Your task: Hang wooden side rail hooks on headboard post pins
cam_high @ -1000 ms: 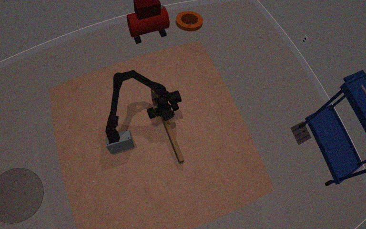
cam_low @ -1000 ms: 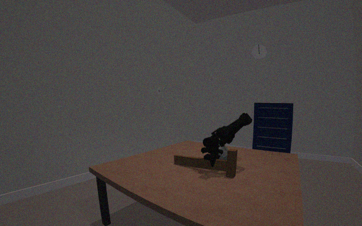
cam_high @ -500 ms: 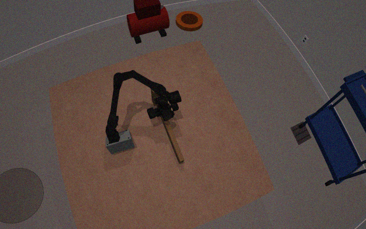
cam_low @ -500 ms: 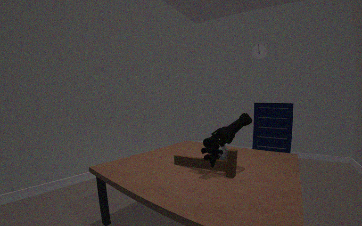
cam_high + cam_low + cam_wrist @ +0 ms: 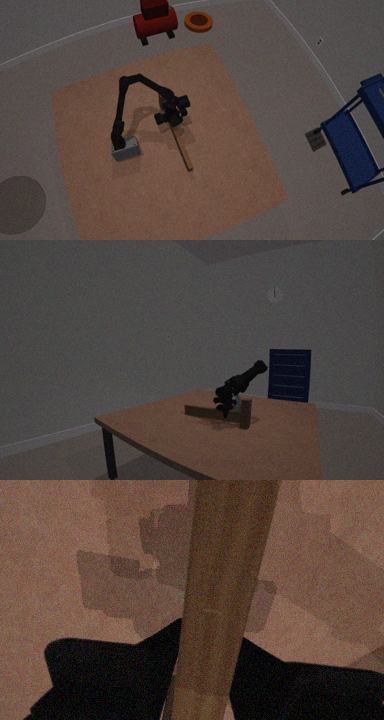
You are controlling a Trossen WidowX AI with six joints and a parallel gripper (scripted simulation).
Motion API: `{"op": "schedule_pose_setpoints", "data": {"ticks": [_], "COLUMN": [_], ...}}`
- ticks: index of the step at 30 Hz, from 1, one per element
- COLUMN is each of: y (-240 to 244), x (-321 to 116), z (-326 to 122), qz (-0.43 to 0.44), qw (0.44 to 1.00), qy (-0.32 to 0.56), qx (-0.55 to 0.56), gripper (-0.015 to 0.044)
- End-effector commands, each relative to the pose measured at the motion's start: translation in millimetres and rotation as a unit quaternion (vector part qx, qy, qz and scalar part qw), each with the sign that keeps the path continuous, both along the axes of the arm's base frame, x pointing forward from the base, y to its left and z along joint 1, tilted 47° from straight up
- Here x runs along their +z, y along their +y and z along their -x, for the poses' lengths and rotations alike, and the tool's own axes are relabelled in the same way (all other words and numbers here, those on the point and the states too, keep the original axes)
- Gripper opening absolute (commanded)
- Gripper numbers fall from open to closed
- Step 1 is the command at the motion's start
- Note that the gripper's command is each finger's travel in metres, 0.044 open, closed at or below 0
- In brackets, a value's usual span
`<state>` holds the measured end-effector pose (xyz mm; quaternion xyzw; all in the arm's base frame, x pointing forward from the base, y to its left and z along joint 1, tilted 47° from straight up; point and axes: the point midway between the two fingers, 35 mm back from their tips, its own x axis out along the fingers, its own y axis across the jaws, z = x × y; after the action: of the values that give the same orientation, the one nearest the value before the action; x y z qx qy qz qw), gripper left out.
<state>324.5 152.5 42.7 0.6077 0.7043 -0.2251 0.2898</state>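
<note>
The wooden side rail (image 5: 184, 150) (image 5: 199, 411) (image 5: 225, 555) is long, brown and close to level. My gripper (image 5: 225, 414) (image 5: 200, 625) is shut on it near its post end, with one black finger on each side. The headboard post (image 5: 246, 413) (image 5: 161, 101) stands upright on the table. In the exterior view the rail's end meets the post or overlaps it from this angle. The hooks, the slot and the pins are hidden, so I cannot tell whether the hooks sit on the pins. Whether the rail's far end touches the table is unclear.
The arm's grey base block (image 5: 127, 152) (image 5: 237, 402) stands on the wooden table (image 5: 226, 169) (image 5: 283, 435) beside the rail. The arm arches over to the rail close to the post. A red tank, an orange ring and a blue cart (image 5: 348, 147) are off the table.
</note>
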Motion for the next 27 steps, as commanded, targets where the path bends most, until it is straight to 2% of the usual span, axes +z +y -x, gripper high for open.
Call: {"op": "schedule_pose_setpoints", "data": {"ticks": [1, 26, 27], "y": [-0.1, 2.8, 1.8], "x": [0.5, -2.2, -2.2], "z": [-1.0, -0.7, 0.0], "qz": [-0.004, -0.004, -0.001], "qw": [1.000, 1.000, 1.000], "qy": [0.000, 0.000, 0.001], "qx": [-0.003, -0.003, -0.002], "gripper": [0.0000, 0.0000, 0.0026]}}
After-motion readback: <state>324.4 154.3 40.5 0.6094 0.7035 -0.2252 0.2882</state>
